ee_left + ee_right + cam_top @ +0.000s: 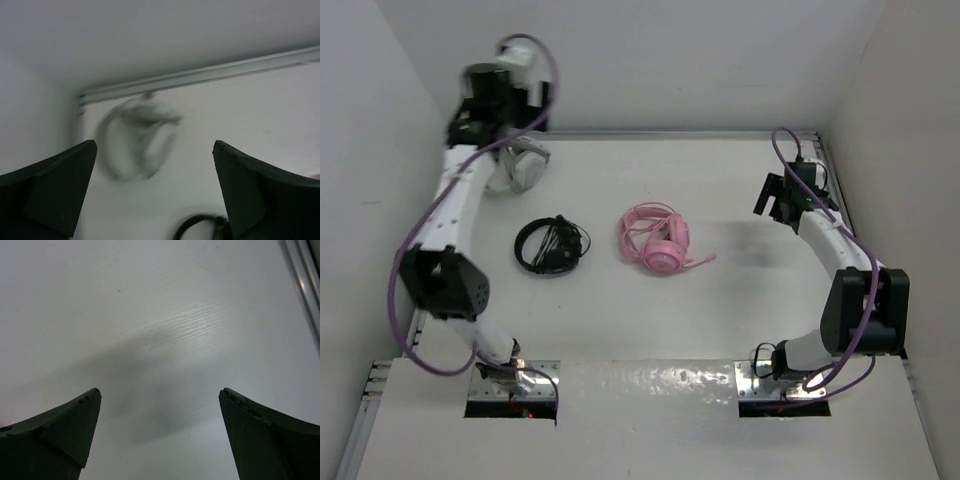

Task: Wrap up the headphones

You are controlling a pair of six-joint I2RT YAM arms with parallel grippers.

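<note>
The pink headphones (656, 240) lie on the white table near its middle, earcups folded together, with the thin pink cable (702, 260) trailing to the right. The wrist views show only a sliver of them. My left gripper (503, 120) is raised at the far left, open and empty, well away from them; its jaws stand wide apart in the left wrist view (154, 147). My right gripper (777, 208) hovers to the right of the pink headphones, open and empty. In the right wrist view (160, 392) only bare table lies between its jaws.
Black headphones (551, 245) lie left of the pink ones; their edge shows in the left wrist view (200, 227). White-grey headphones (520, 165) lie at the far left under my left gripper, blurred in the left wrist view (137, 145). White walls and a metal rail (680, 133) enclose the table.
</note>
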